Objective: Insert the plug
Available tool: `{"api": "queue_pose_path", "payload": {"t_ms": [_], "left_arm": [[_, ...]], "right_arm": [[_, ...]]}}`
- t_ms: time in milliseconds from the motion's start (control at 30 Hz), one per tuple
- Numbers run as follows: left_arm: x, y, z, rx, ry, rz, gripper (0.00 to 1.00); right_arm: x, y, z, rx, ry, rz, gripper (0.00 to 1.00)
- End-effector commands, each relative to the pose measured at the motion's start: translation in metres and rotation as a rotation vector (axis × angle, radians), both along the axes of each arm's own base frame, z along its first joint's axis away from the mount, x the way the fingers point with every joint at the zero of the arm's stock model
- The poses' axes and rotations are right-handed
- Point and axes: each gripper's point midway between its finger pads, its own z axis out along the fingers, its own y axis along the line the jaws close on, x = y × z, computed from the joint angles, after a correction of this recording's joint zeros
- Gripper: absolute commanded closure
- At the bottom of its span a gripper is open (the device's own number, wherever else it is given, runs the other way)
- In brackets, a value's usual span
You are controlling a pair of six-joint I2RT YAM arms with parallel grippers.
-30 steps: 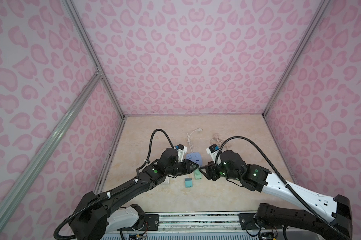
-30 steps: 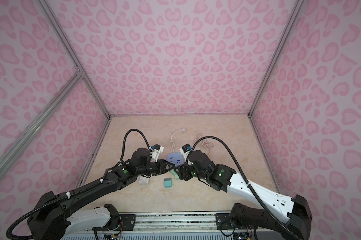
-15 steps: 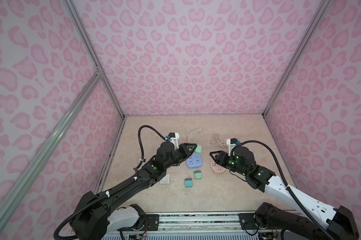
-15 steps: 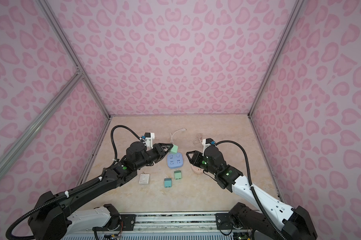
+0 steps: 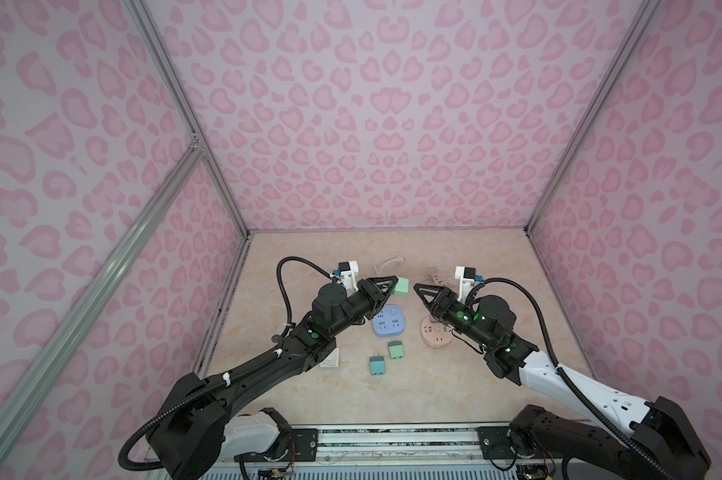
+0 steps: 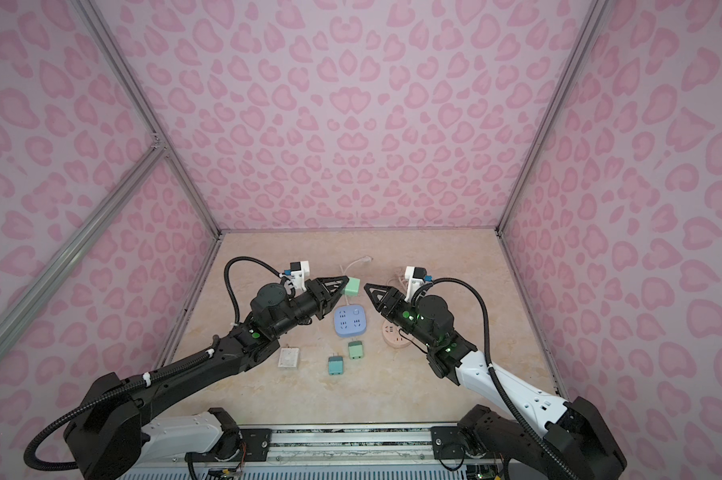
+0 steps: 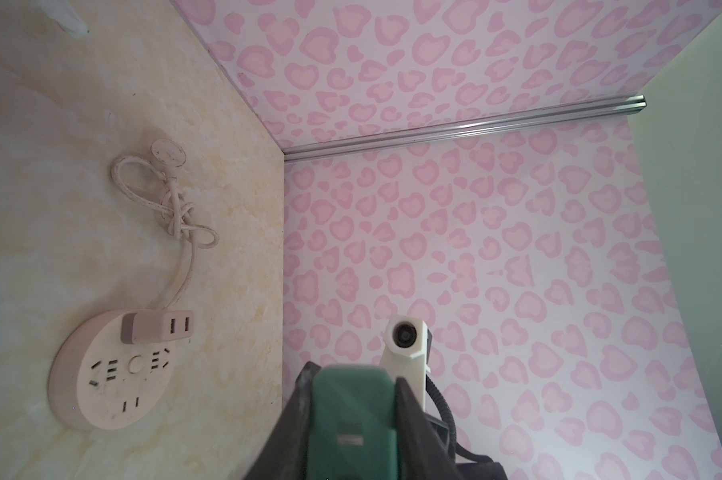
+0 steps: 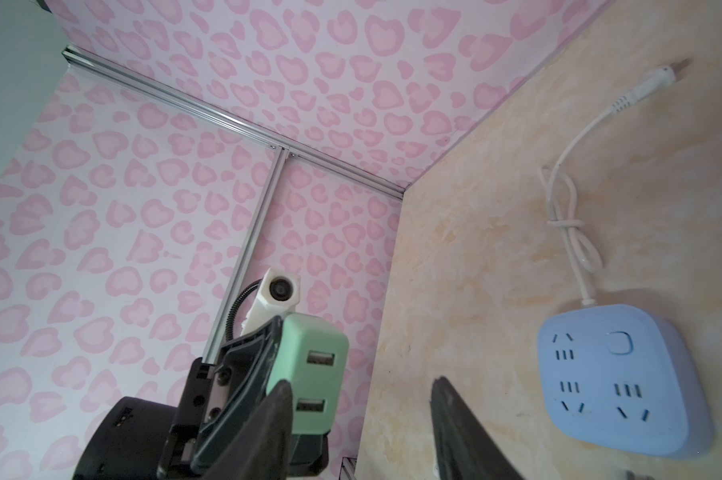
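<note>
The left end effector is pinching the green plug, raised near the blue socket; the right end effector is standing spread, empty. The plug is appearing light, rigid, smooth: grip its flat sides.

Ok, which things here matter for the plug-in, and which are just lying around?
In play: mint plug in left gripper; blue socket block and pink round socket, either possibly the target.
Lying about: green plug, teal plug, white adapter.
</note>
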Motion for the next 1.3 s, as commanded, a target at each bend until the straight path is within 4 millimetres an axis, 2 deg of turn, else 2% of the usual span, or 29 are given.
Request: {"api": "queue_pose_path", "payload": {"t_ms": [0, 133, 500, 633, 767, 833, 867, 933, 967, 1000, 1033, 1100, 1167, 1267], "left_arm": [[0.000, -0.004, 0.019, -0.060, -0.052, -0.015, 0.98], [0.001, -0.008, 0.021, -0.078, -0.053, -0.029, 0.98], [0.000, -0.013, 0.026, -0.088, -0.068, -0.052, 0.97], [0.000, -0.014, 0.027, -0.095, -0.067, -0.055, 0.97], [-0.002, -0.015, 0.026, -0.094, -0.064, -0.065, 0.97], [-0.001, -0.017, 0.021, -0.075, -0.053, -0.071, 0.97], [-0.001, -0.018, 0.017, -0.058, -0.041, -0.074, 0.85], [0.001, -0.015, 0.004, 0.002, 0.000, -0.060, 0.44], [0.004, -0.009, -0.008, 0.057, 0.034, -0.042, 0.29], [0.006, -0.002, -0.018, 0.108, 0.060, -0.020, 0.21], [0.008, 0.009, -0.027, 0.162, 0.076, 0.005, 0.17], [0.012, 0.038, -0.043, 0.264, 0.110, 0.063, 0.14], [0.013, 0.077, -0.054, 0.400, 0.116, 0.144, 0.14], [-0.001, 0.134, -0.056, 0.733, 0.064, 0.237, 0.13]], "right_arm": [[-0.002, 0.005, 0.021, 0.086, -0.049, 0.025, 0.53], [0.000, 0.012, 0.018, 0.103, -0.036, 0.043, 0.58], [-0.002, 0.030, 0.016, 0.152, -0.024, 0.095, 0.61], [-0.001, 0.032, 0.015, 0.162, -0.022, 0.101, 0.69], [-0.001, 0.032, 0.013, 0.153, -0.017, 0.099, 0.94], [0.000, 0.031, 0.013, 0.146, -0.016, 0.103, 1.00], [0.001, 0.030, 0.011, 0.142, -0.010, 0.102, 1.00], [0.003, 0.027, 0.003, 0.124, 0.014, 0.101, 1.00], [0.004, 0.024, -0.002, 0.111, 0.029, 0.098, 1.00], [0.005, 0.022, -0.006, 0.097, 0.042, 0.095, 1.00], [0.006, 0.019, -0.013, 0.072, 0.061, 0.094, 1.00], [0.005, 0.013, -0.028, -0.006, 0.107, 0.092, 1.00], [0.001, 0.003, -0.043, -0.124, 0.134, 0.081, 1.00], [-0.013, -0.024, -0.069, -0.446, 0.198, 0.064, 1.00]]}}
